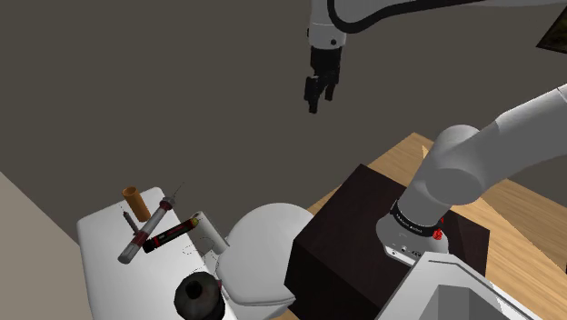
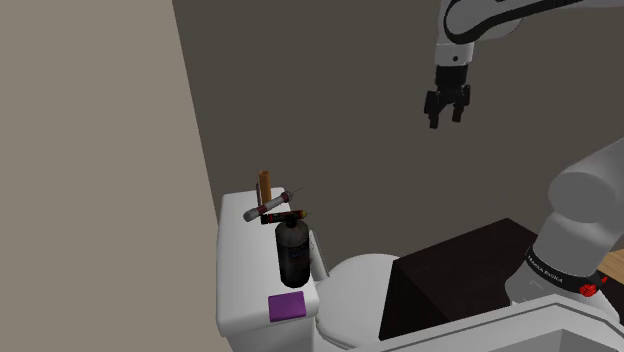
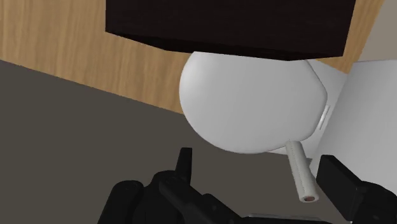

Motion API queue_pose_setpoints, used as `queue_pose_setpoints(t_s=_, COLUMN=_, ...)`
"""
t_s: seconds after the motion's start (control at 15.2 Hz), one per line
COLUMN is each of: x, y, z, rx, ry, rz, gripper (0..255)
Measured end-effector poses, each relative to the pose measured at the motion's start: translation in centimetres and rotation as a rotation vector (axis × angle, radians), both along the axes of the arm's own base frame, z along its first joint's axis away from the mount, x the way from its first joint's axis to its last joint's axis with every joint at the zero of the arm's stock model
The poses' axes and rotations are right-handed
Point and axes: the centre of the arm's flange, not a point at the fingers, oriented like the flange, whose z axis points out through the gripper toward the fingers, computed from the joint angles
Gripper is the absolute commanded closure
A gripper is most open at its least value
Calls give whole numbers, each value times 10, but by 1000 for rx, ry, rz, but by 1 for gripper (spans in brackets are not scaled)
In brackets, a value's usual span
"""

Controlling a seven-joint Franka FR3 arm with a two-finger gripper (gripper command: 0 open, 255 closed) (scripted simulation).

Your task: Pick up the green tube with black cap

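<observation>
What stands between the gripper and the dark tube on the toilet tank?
Nothing visible. The open gripper hangs high in free air, away from the tank. At the dark tube itself, a grey tube crosses it and an orange cylinder stands close; a grasp could bump those.

From my station I can read nothing outright. A black band (image 1: 411,224) round the arm's lower joint carries white lettering, seen in the shoulder and second exterior views, but it's too small to make out.
</observation>
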Motion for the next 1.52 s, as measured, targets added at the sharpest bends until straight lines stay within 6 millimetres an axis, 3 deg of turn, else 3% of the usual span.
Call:
queue_pose_setpoints(t_s=0.26, x=35, y=37, z=-23, rx=-4, ry=-11, rz=128, gripper=0)
queue_pose_setpoints(t_s=0.92, x=98, y=128, z=-82, rx=-16, ry=-37, rz=448, gripper=0)
queue_pose_setpoints(t_s=1.52, x=124, y=230, z=-140, rx=-26, ry=-58, rz=737, gripper=0)
